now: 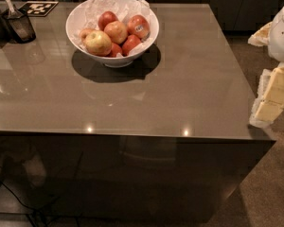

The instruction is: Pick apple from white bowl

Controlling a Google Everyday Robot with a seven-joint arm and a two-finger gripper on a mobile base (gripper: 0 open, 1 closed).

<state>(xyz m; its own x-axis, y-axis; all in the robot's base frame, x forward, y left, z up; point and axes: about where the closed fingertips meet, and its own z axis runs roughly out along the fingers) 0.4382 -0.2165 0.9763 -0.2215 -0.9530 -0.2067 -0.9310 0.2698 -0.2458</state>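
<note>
One white bowl point(114, 59) on the worktop point(170, 93) holds at least six apples point(116, 31). The gripper point(273, 92) hangs beside the worktop's right edge; it is open and empty.

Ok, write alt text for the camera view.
A white bowl lined with paper holds several red-yellow apples at the far side of a glossy grey table. The claw hangs off the table's right edge, away from the bowl; a dark cup stands far left.

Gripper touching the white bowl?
Apart. Camera view: gripper sits at the table's right edge; a stretch of tabletop separates it from the white bowl.
</note>
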